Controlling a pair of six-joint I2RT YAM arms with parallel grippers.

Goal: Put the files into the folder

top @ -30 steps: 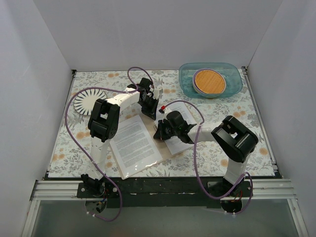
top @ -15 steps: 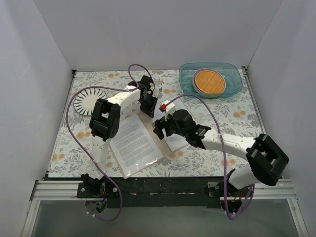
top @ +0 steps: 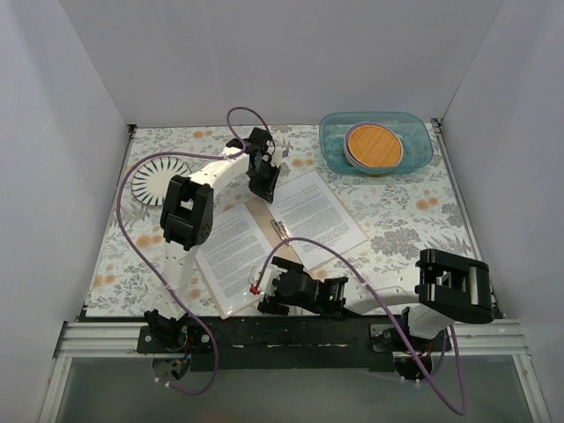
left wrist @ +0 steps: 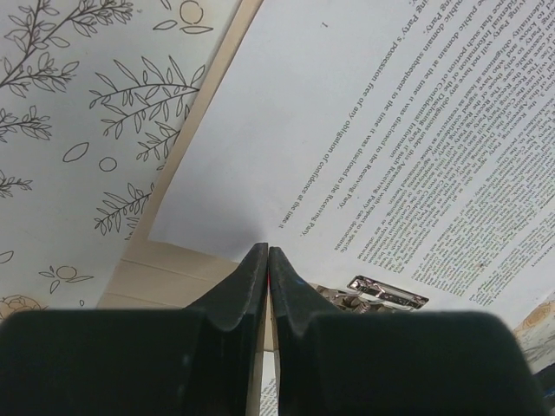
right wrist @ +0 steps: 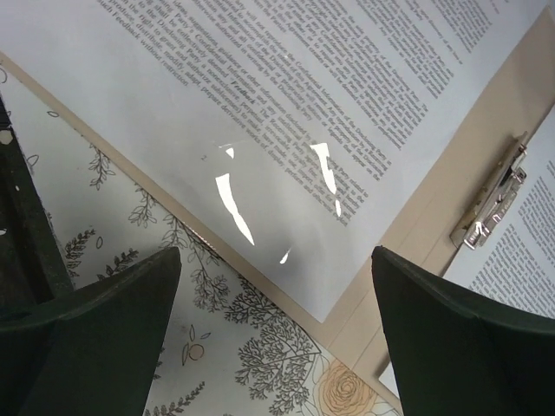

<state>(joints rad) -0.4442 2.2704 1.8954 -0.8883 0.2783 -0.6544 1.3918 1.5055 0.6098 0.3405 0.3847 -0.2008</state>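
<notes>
Pulled back from the middle of the open folder (top: 269,231), the right gripper (right wrist: 273,260) now hangs low by the folder's near corner, close to the arm bases, and its fingers have spread wide with nothing between them. Its retreat has uncovered the right-hand sheet (top: 319,216), which lies flat on the right cover. The left-hand sheet (top: 231,251) lies on the left cover under a glossy clear sleeve (right wrist: 260,199) that throws glare. The metal clip (top: 281,229) sits on the tan spine strip between them.

At the far end of the spine, the left gripper (left wrist: 267,256) is pinched shut on nothing, its tips at the spine-side edge of the right sheet where it meets bare cardboard. Whether they press on the paper cannot be told.

The main risk seems to be that loose right sheet. A sideways drag from the closed left tips could crease it or skid it off the cover onto the floral tablecloth (top: 414,220). The right arm's purple cable (top: 304,241) arches over the folder's near part and might catch a paper edge if that arm swings.
</notes>
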